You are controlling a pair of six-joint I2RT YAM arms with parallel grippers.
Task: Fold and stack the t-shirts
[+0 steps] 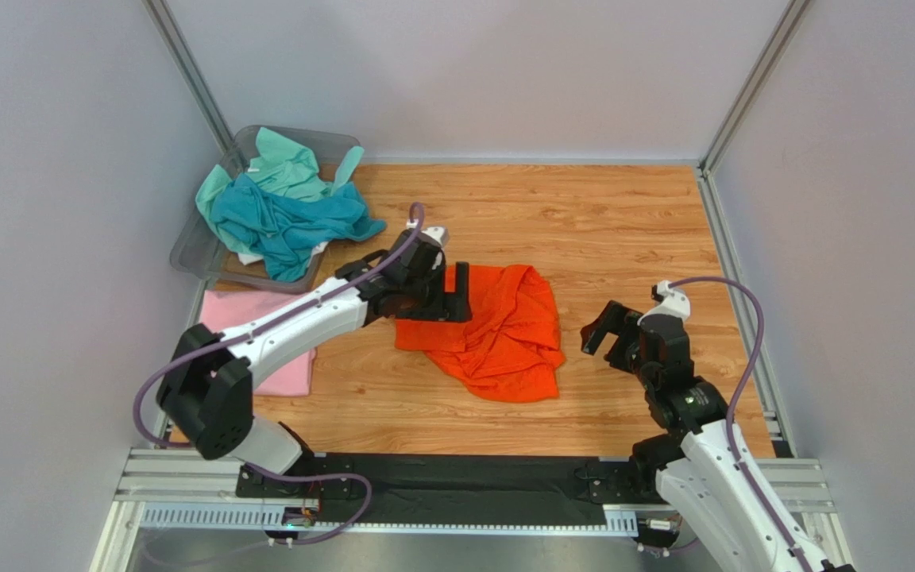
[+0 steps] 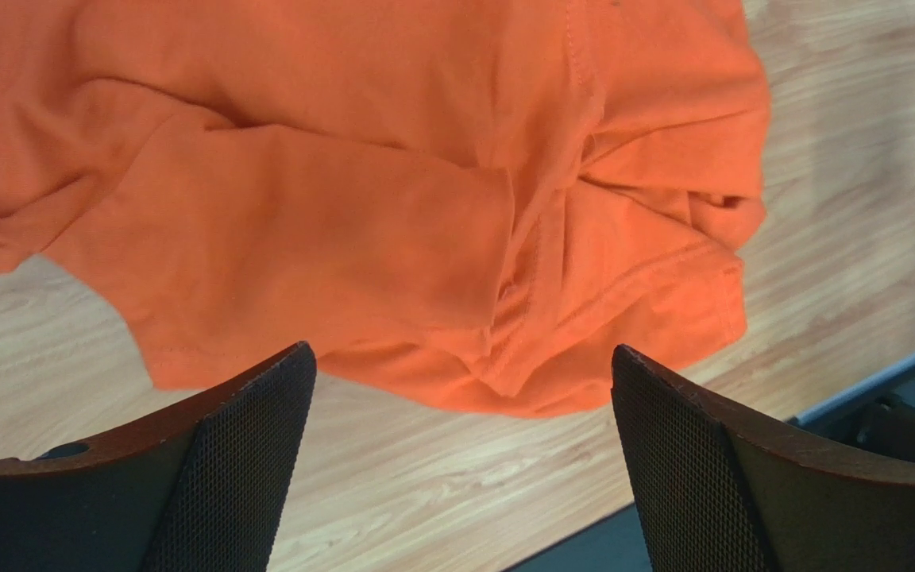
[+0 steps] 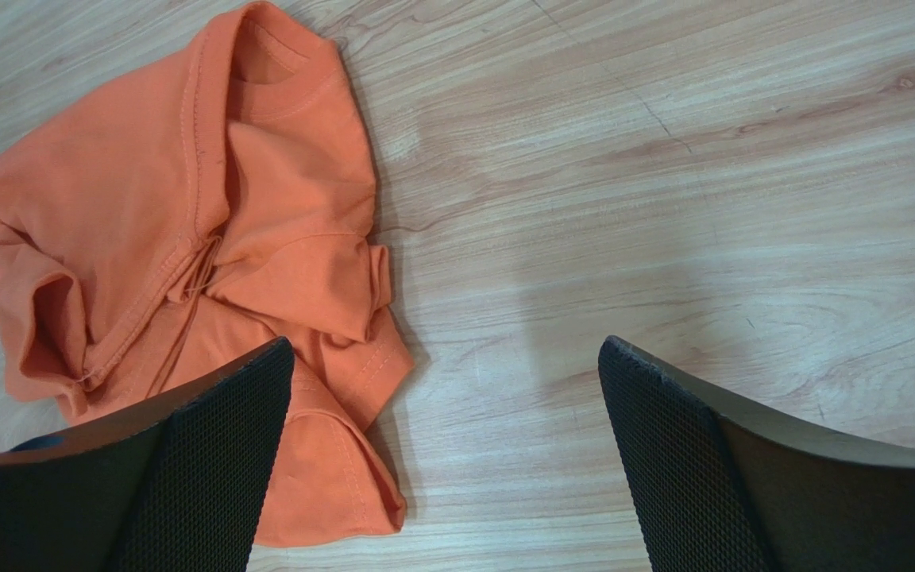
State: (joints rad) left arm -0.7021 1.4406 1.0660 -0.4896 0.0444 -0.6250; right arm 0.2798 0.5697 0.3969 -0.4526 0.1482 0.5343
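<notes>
Orange t-shirt (image 1: 504, 334); pale pink t-shirt (image 1: 226, 312); teal t-shirt (image 1: 283, 223); mint t-shirt (image 1: 286, 163); grey bin (image 1: 191, 255); wood-grain table (image 1: 617, 227).

Soft, diffuse light is falling from overhead, keeping all three views bright and evenly exposed. The orange t-shirt (image 1: 492, 328) is casting only a thin, blurred shadow onto the table (image 1: 617, 227) along its 6 o'clock edge. In the right wrist view a faint grey shadow is lying on the wood near the centre. Cloth stitching and the jaws' mesh texture at 6 o'clock are showing sharp.
</notes>
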